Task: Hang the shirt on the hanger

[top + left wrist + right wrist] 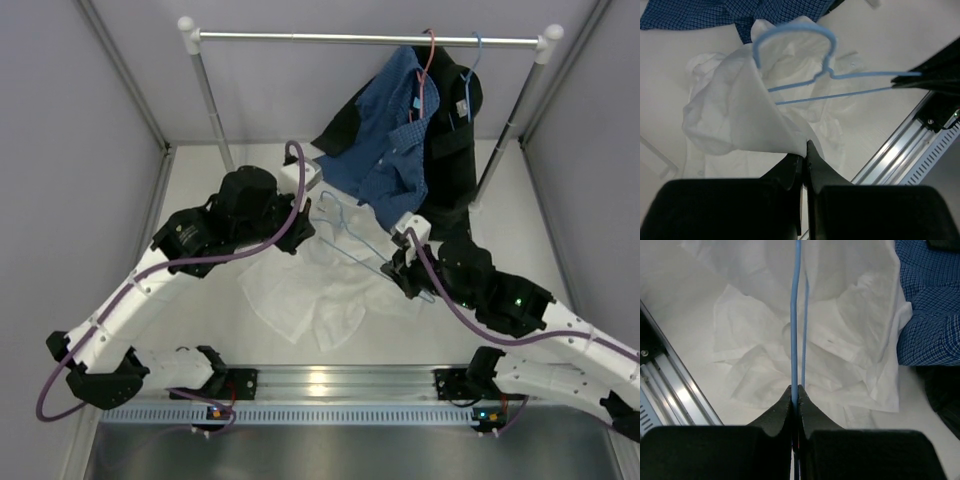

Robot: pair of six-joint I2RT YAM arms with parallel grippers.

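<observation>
The white shirt [310,290] lies crumpled on the table between the arms. The thin light-blue hanger [352,238] lies across its upper part, hook end to the far left. My left gripper [298,228] is shut on a lifted fold of the shirt [740,110], with the fabric drawn up next to the hanger's hook end [790,37]. My right gripper [400,268] is shut on the hanger's wire [794,315] at its near-right end and holds it over the shirt [850,315]. It also shows in the left wrist view [927,77].
A clothes rail [370,38] on two uprights spans the back. A blue checked shirt [385,140] on a red hanger and a black garment [455,130] on a blue hanger hang from it, reaching down to the table. An aluminium rail [330,380] runs along the near edge.
</observation>
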